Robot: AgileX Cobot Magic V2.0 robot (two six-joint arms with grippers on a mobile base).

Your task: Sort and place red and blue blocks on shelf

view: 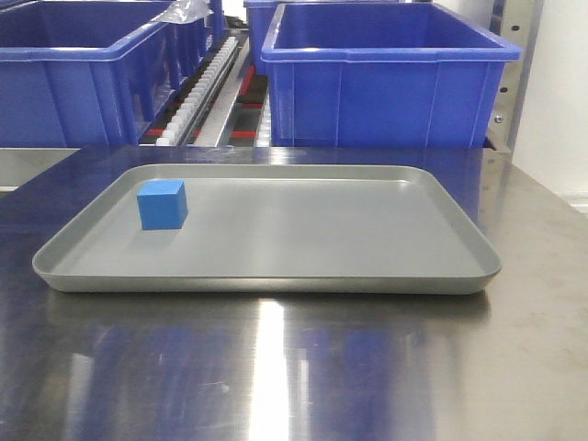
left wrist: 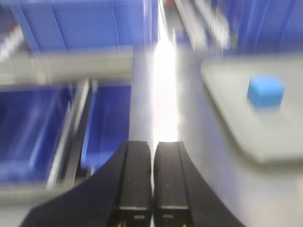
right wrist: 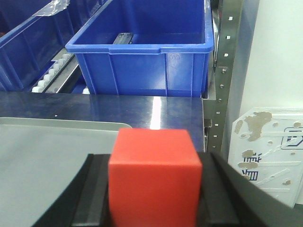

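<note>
Your right fingers [right wrist: 92,201] clamp the red block [right wrist: 154,179]; left fingers [left wrist: 137,179] pressed together, empty. You've got the blue block [view: 163,204] on the tray [view: 367,230], bins [view: 386,92] filling the shelf [right wrist: 222,85] behind.

The blue block [view: 163,204] sits bright against the dull grey tray [view: 276,285]. The red block [right wrist: 154,182] is vivid red; the bins [view: 386,92] are deep blue.
</note>
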